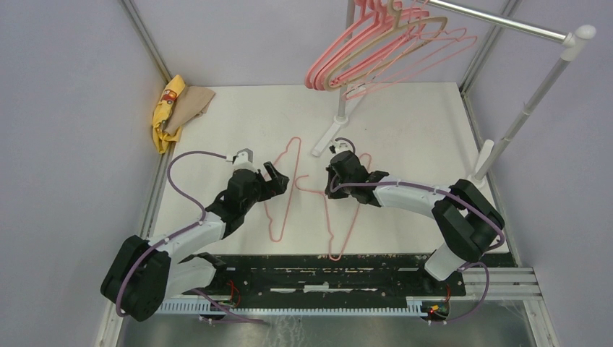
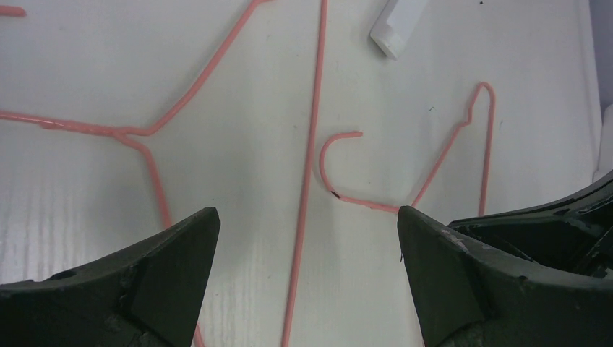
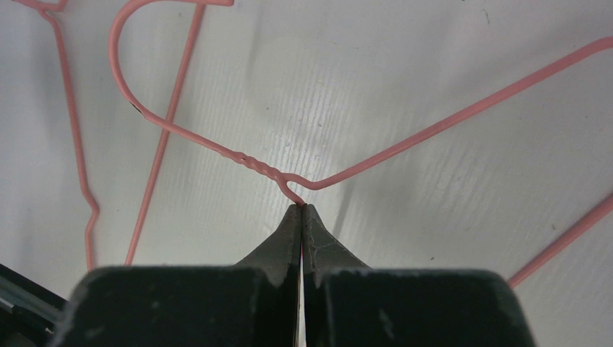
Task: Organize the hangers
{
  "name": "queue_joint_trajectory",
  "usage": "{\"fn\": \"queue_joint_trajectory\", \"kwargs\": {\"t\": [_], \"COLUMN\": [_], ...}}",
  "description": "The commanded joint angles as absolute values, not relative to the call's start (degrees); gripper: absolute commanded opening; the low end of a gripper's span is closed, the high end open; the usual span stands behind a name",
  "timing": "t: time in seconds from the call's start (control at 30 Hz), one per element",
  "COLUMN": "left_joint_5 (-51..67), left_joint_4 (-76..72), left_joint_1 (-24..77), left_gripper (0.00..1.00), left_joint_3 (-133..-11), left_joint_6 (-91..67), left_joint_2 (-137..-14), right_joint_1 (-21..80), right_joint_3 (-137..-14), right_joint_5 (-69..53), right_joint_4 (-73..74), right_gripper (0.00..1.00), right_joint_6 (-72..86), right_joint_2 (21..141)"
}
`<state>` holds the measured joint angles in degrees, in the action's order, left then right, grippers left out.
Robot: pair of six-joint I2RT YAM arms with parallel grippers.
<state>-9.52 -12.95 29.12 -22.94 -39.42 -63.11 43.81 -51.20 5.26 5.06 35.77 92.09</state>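
Two arms at work on pink hangers on a white table [image 1: 405, 123]

The rail stand [image 1: 536, 92] is at 1 o'clock, with a bunch of hangers [image 1: 376, 50] on it at 12. Two thin ones lie in the middle. The left gripper [image 1: 280, 178] is wide open over the left wire hanger [image 2: 303, 188]. The right gripper [image 3: 301, 210] pinches the neck of the right wire hanger [image 3: 246, 163].

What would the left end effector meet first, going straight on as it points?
Probably the long straight bar of the thin pink wire hanger on the white table, which runs through the gap of the open left end effector.
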Motion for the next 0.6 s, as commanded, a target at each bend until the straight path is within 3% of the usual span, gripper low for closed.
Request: {"fn": "queue_joint_trajectory", "kwargs": {"t": [0.0,0.27,0.43,0.57], "left_joint_5": [-5.2,-4.3,-3.5,-3.6], "left_joint_4": [-23.4,-26.7,-27.9,-27.6], "left_joint_1": [29.4,29.8,30.0,30.1], "left_gripper": [0.99,0.99,0.99,0.99], "left_joint_3": [-22.9,-24.3,-24.1,-24.1], "left_joint_6": [-44.4,-46.6,-47.5,-47.4], "left_joint_2": [-66.2,-72.5,-74.8,-74.5], "right_joint_1": [44.0,44.5,45.2,46.4], "right_joint_3": [-50.2,-51.5,-53.7,-53.5], "right_joint_5": [3.4,4.1,5.3,5.5], "right_joint_4": [2.3,4.9,9.2,9.3], "right_gripper": [0.01,0.01,0.27,0.32], "right_joint_6": [36.5,35.7,35.2,36.2], "right_joint_2": [91.2,91.1,94.7,96.7]}}
